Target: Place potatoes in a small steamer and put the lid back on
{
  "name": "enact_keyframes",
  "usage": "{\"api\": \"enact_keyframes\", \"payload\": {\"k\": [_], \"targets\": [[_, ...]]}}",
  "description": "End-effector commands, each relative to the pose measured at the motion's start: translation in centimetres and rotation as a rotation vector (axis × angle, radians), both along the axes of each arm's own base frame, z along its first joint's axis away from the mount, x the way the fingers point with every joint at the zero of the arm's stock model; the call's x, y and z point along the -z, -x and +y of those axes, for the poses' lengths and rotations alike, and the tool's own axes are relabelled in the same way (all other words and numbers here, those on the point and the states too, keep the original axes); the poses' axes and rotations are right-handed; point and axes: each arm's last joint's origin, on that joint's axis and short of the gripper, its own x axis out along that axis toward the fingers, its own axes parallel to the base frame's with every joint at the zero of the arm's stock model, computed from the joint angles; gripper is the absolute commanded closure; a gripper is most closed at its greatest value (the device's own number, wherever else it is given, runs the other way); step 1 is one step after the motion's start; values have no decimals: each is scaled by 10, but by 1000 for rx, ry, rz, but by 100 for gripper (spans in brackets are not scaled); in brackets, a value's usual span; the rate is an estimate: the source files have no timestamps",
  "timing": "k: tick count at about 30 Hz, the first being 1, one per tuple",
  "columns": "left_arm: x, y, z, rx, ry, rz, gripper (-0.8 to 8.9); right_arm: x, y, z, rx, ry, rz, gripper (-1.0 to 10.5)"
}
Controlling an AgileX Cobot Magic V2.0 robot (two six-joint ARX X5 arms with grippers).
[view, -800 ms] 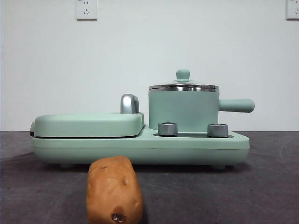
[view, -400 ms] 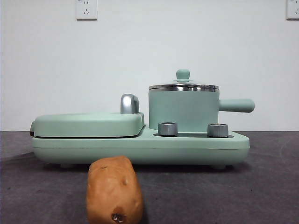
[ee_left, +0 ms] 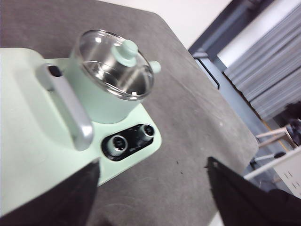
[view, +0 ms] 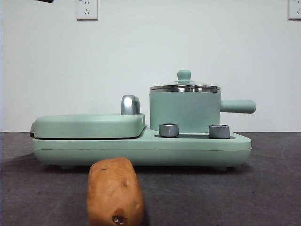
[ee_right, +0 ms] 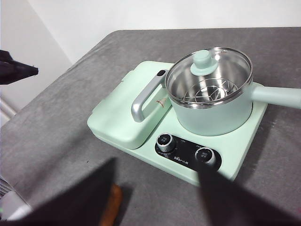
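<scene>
On the grey surface (view: pixel 263 197), the potato (view: pixel 115 192) lies at 6 o'clock of the small steamer (view: pixel 184 112), lid (ee_right: pixel 209 76) seated. Left hand (ee_left: pixel 153 188) and right hand (ee_right: pixel 155 190) hover apart, empty. Judged: lid removal comes first.

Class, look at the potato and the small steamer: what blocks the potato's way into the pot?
The glass lid sits shut on the small steamer; the potato lies on the table in front of the appliance.
</scene>
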Motion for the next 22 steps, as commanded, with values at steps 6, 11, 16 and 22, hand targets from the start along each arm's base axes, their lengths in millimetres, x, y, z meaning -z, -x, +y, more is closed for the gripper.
{"api": "enact_keyframes", "payload": {"k": [6,11,16,22], "targets": [[-14,-25,-26,103,-53,-54,345,-5,1,0,-3,-2,-16,463],[-24,-52,-54,134,-129,-94,343,-5,1,0,2,-12,-7,463],[-33,-81,-93,152,-239,-138,342,-5,1,0,3,-15,-3,463],[-28,-112,-139,140,-360,-195,343,-5,1,0,5,-21,2,463]]}}
